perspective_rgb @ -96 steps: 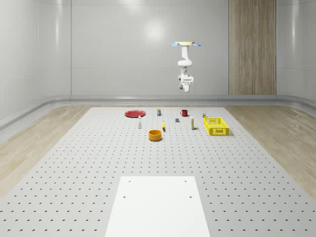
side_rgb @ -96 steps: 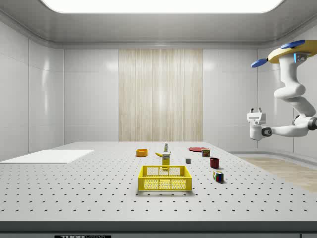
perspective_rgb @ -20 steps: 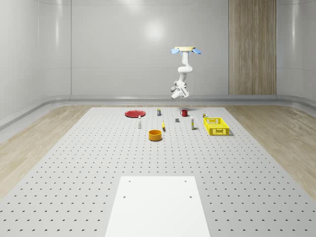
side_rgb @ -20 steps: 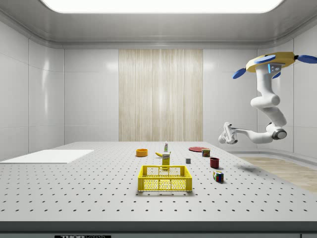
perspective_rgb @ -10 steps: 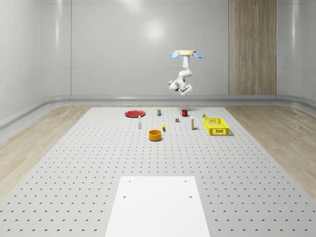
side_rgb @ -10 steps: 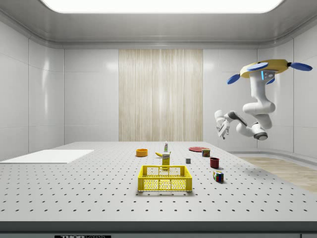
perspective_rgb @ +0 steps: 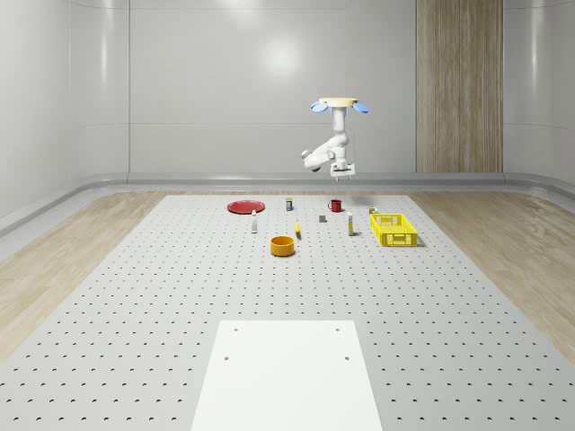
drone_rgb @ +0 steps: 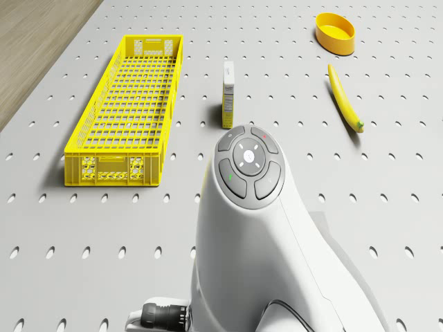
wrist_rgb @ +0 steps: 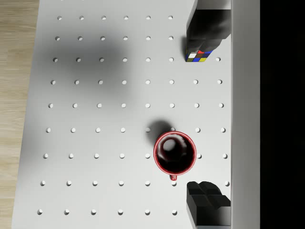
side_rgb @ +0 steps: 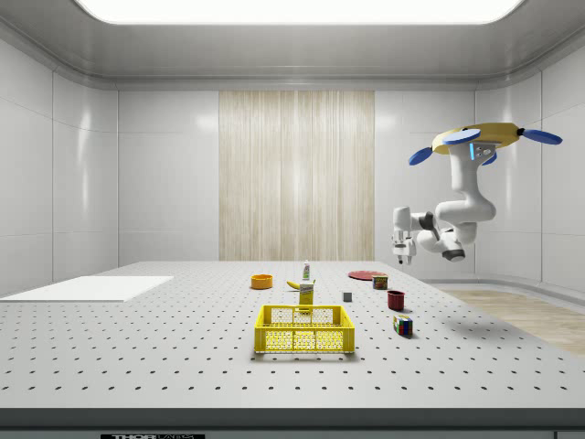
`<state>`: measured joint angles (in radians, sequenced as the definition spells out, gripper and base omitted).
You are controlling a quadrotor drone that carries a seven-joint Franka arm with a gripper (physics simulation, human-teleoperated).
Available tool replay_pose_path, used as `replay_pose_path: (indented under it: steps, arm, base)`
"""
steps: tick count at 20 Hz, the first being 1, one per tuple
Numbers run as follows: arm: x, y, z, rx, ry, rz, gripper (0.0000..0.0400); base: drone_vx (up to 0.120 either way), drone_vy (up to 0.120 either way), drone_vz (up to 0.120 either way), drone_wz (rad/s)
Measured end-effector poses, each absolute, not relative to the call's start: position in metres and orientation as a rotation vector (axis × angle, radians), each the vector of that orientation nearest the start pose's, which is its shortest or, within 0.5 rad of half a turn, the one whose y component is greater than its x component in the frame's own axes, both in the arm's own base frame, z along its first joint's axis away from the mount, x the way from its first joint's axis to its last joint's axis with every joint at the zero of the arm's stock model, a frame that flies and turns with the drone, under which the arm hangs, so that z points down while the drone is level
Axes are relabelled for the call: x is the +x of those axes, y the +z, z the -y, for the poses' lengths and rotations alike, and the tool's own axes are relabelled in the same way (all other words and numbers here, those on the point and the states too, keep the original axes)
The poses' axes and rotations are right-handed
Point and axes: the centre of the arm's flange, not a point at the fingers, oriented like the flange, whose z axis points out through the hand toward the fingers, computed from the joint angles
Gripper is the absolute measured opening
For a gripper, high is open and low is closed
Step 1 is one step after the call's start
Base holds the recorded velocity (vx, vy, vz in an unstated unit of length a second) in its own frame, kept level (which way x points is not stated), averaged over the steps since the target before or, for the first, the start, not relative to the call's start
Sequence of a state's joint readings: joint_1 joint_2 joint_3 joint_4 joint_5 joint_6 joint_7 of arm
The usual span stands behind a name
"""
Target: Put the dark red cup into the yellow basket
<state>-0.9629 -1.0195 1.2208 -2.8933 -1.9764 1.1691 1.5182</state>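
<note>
The yellow basket [perspective_rgb: 393, 230] is seen toward the whole-scene view's right. Farther back, the dark red cup [wrist_rgb: 175, 152] stands upright on the surface [perspective_rgb: 180, 296]. Above it the drone [side_rgb: 482, 140] hovers, hand [wrist_rgb: 208, 114] spread wide, empty. Approach stage judged; descent around the cup is required.
</note>
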Motion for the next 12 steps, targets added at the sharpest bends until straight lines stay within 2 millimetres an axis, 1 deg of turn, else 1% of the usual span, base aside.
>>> replay_pose_path:
  steps: [1, 2, 3, 12]
  arm:
    - [0.3068, 0.4913, -0.0063, 0.062, 0.785, 0.03, 0.04]
    - [0.3068, 0.4912, -0.0052, 0.052, 0.785, 0.026, 0.04]
    - [0.3068, 0.4911, -0.0043, 0.043, 0.785, 0.022, 0.04]
    - [0.3068, 0.4908, -0.0007, 0.009, 0.784, 0.006, 0.04]
  base:
    - [0.12, 0.0, 0.0, 0.0]
    - [0.0, 0.0, 0.0, 0.0]
    - [0.0, 0.0, -0.08, 0.0]
    - [0.0, 0.0, -0.12, 0.0]
